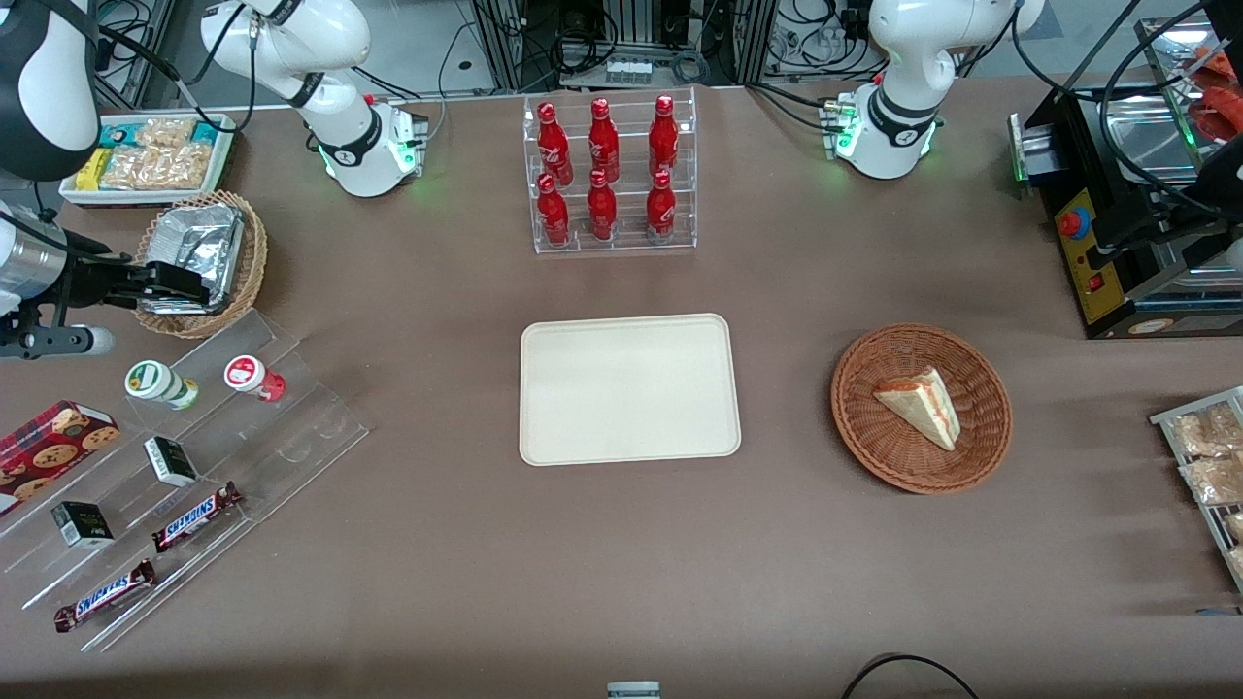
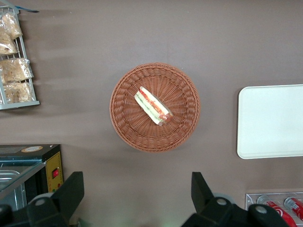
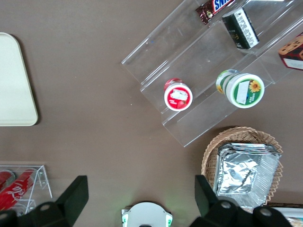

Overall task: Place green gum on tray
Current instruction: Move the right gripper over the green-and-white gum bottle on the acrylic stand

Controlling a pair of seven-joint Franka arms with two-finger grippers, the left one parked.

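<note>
The green gum is seen upright on the top step of a clear stepped rack, just beside the red gum, the two apart. The gripper is held above a wicker basket of foil trays, farther from the front camera than the gum; its fingers are spread wide and hold nothing. The tray lies bare at mid-table, well apart from the rack, with open cloth between them.
</note>
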